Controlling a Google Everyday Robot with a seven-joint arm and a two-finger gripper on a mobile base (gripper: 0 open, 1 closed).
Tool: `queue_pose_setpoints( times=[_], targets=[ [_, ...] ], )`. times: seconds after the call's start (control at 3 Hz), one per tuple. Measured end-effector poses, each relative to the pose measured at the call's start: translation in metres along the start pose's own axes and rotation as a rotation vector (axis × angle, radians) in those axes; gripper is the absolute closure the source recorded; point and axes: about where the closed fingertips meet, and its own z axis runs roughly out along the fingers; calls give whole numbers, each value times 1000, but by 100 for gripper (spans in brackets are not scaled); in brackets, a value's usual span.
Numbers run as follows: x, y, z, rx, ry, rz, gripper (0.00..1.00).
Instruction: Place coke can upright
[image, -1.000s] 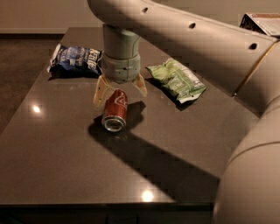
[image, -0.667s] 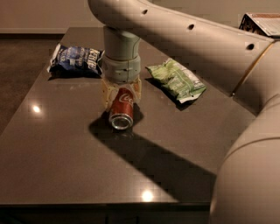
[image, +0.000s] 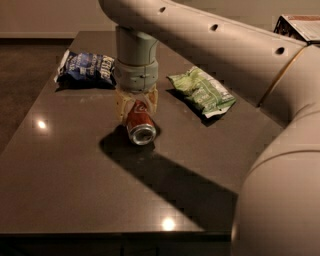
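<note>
Pale two-finger hand (image: 136, 106) sits low over the dark glossy bench (image: 75, 190), pinching the small red aluminium coke can (image: 140, 125) lying sideways mid-bench, silver end towards me. Grabbing across its body, I guess, to tip it upright.

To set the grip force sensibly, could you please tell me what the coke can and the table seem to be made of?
The coke can, on its side and held by the gripper at mid-table, looks like thin painted metal: it has a red body and a shiny silver end. The table looks like dark polished stone or laminate, as it shows sharp light reflections.
</note>
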Motion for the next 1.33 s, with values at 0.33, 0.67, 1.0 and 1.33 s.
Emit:
queue_pose_setpoints(
  times=[0.33,0.67,1.0,1.33],
  targets=[
    [-6,1,-19,8,-35,-98,100],
    [-11,1,-41,36,-115,-246,100],
    [-10,0,-59,75,-226,-421,100],
    [-6,-1,-68,105,-352,-565,100]
  ],
)
